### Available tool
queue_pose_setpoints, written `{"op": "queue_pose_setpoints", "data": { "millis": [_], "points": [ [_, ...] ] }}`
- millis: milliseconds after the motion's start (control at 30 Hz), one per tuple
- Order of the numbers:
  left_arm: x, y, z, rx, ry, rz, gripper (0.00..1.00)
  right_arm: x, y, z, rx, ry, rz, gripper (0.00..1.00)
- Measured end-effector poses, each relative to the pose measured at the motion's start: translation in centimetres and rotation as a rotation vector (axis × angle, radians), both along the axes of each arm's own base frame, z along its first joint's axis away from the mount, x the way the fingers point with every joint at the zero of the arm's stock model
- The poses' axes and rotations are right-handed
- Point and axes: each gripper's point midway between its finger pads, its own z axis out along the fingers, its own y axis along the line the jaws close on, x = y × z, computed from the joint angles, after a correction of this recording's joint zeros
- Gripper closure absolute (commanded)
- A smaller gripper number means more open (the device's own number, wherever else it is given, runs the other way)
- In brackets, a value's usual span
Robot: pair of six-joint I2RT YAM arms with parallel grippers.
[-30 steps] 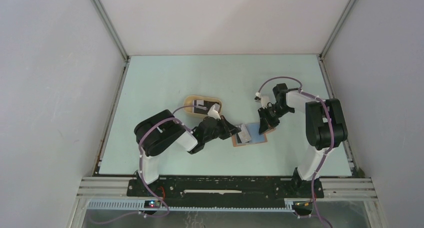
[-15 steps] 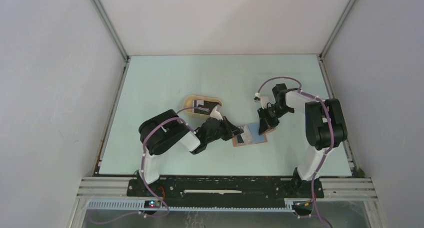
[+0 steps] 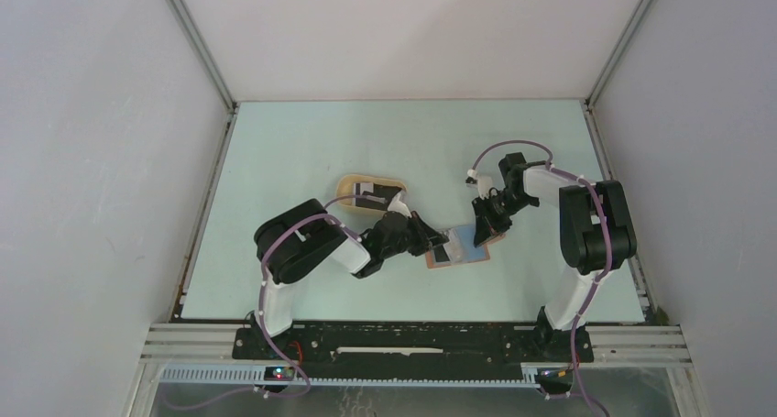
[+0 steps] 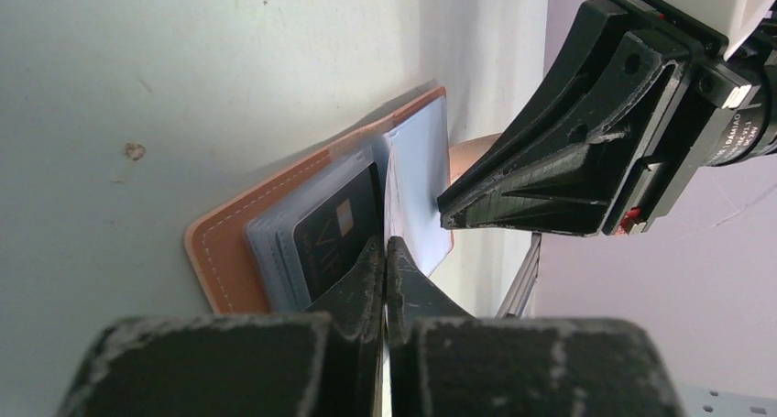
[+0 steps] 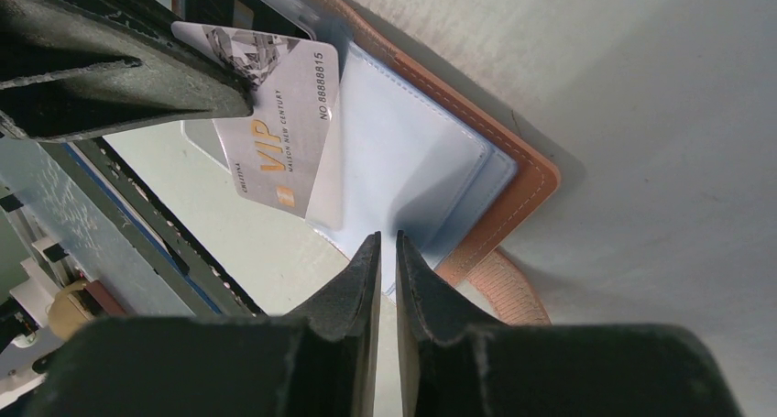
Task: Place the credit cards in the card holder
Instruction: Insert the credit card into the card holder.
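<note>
Left pincer (image 4: 386, 252) clenched on whitish VIP card (image 5: 275, 115), gripped at one end. Over the last second it eased slightly toward the card holder (image 5: 522, 174), then barely moved. The card's free end now sits at the mouth of the blue pocket (image 5: 412, 151), not yet inside. Insertion looks underway and probably needs a push along the slot. Right pincer (image 5: 387, 245) almost closed, tips at the blue leaf's edge; pinching or only pressing, can't tell. Black card (image 4: 334, 229) already pocketed. Holder lies open on tabletop (image 3: 366, 142) between the arms. Beige tray (image 3: 348, 183) sits beyond the left arm, seemingly with more cards.
</note>
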Motion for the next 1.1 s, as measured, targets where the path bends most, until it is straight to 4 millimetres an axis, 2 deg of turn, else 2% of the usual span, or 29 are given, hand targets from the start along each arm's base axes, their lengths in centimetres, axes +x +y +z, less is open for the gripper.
{"op": "queue_pose_setpoints", "data": {
  "millis": [1100],
  "points": [
    [-0.06,-0.42,-0.34,0.055,0.071,-0.04,1.0,0.13,0.15,-0.06,-0.024,-0.012,0.015,0.82]
  ]
}}
